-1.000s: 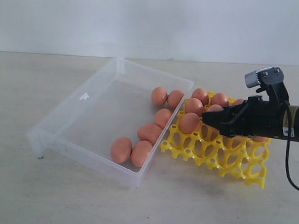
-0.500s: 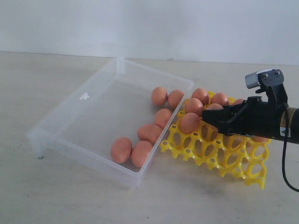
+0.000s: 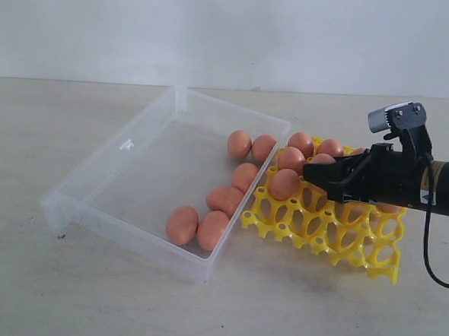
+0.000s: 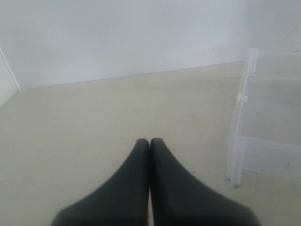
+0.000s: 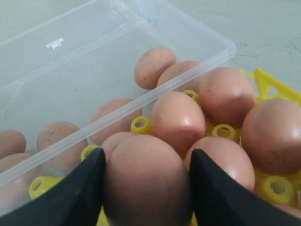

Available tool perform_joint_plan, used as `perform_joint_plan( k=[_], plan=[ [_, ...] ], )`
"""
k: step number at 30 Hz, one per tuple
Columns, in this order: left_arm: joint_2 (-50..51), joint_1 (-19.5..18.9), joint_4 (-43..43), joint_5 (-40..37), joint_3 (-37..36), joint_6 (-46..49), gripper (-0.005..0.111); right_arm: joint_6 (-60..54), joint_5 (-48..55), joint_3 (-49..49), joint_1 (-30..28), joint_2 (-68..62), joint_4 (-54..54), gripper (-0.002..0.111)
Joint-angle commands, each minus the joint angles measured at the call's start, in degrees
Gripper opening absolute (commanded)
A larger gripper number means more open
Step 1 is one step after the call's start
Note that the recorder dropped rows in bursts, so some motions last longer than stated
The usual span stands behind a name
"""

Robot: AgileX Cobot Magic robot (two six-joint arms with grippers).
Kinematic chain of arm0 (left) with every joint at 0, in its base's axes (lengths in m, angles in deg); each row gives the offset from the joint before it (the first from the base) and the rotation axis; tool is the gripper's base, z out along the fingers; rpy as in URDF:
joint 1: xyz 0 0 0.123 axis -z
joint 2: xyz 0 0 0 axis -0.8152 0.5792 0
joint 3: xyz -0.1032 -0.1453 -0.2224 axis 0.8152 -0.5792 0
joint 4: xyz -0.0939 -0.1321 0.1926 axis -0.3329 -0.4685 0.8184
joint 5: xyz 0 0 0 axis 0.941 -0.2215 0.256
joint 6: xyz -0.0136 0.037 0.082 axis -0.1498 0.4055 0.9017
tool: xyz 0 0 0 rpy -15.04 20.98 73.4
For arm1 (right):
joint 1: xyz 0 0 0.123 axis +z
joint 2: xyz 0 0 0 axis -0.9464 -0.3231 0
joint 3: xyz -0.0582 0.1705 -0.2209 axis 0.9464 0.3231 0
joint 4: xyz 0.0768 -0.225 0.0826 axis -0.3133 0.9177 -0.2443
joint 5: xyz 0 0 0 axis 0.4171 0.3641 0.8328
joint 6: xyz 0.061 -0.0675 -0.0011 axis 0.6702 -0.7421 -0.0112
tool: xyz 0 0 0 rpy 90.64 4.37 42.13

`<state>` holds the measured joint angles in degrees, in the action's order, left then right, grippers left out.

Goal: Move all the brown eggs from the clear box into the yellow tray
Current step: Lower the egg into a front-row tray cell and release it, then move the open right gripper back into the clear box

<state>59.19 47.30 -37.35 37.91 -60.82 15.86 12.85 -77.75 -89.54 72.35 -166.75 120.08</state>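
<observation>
right pincer (image 5: 146,157) pinches one brown egg (image 3: 284,184) over yellow tray (image 3: 334,243) edge | other brown eggs (image 3: 211,230) in clear box (image 3: 129,234) | left pincer (image 4: 149,143) pressed together | likely light, slick, brittle: grip mid-shell, gently

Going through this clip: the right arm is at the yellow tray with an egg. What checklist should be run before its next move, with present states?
1. Smooth orange-brown egg sits between the right jaws, touched on both sides: ok.
2. Egg is over the bright yellow lattice egg tray, not the clear plastic box: ok.
3. Egg seated in a cell: cannot tell.
4. Right jaws clear of the neighbouring egg: cannot tell.
5. Left jaws shut, off to the side of the box: ok.
6. Box emptied: not ok, several other eggs lie in it.
</observation>
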Motion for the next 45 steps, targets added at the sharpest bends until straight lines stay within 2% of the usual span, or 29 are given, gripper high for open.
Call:
perform_joint_plan(
  k=[1,3,9,18,24,25,27,29,30,33,39,41,43,45],
  plan=[
    [-0.10,0.04,-0.21,0.41,-0.18,-0.52,-0.004,-0.71,-0.64,-0.07,0.91,0.09,-0.39,0.031],
    [-0.10,0.04,-0.21,0.41,-0.18,-0.52,-0.004,-2.04,-0.39,-0.07,2.37,0.09,-0.39,0.034],
    [-0.10,0.04,-0.21,0.41,-0.18,-0.52,-0.004,-8.09,6.20,-0.07,5.96,0.09,-5.07,0.056],
    [-0.10,0.04,-0.21,0.41,-0.18,-0.52,-0.004,-7.95,6.74,-0.07,5.96,0.21,-8.01,0.055],
    [-0.10,0.04,-0.21,0.53,-0.18,-0.52,-0.004,-4.68,-3.15,-0.07,5.96,6.29,-8.82,0.055],
    [-0.10,0.04,-0.21,0.53,-0.18,-0.52,-0.004,-3.34,-4.78,-0.07,6.31,7.78,-8.82,0.054],
    [-0.10,0.04,-0.21,0.53,-0.18,-0.52,-0.004,0.75,-7.21,-0.07,8.62,11.09,-8.35,0.040],
    [-0.10,0.04,-0.21,0.53,-0.18,-0.52,-0.004,-0.70,-6.09,-0.07,13.65,13.61,-7.24,0.012],
    [-0.10,0.04,-0.21,0.53,-0.18,-0.52,-0.004,-3.56,-2.71,-0.58,17.79,14.36,-7.14,0.000],
    [-0.10,0.04,-0.21,0.40,-0.18,-0.52,-0.004,-4.78,10.26,-4.56,24.90,14.36,-5.67,0.000],
    [-0.10,0.04,-0.21,0.40,-0.18,-0.52,-0.004,-2.84,57.63,-21.34,38.09,12.97,-5.35,0.000],
    [-0.10,0.04,-0.21,0.40,-0.18,-0.52,-0.004,-4.06,67.33,-26.76,39.82,11.35,-7.01,0.000],
    [-0.10,0.04,-0.21,0.40,-0.18,-0.52,-0.004,-11.94,72.62,-31.58,39.98,9.15,-13.41,0.000],
    [-0.10,0.04,-0.21,0.40,-0.18,-0.52,-0.004,-28.68,78.23,-37.23,39.87,6.32,-30.03,0.000]
  ],
)
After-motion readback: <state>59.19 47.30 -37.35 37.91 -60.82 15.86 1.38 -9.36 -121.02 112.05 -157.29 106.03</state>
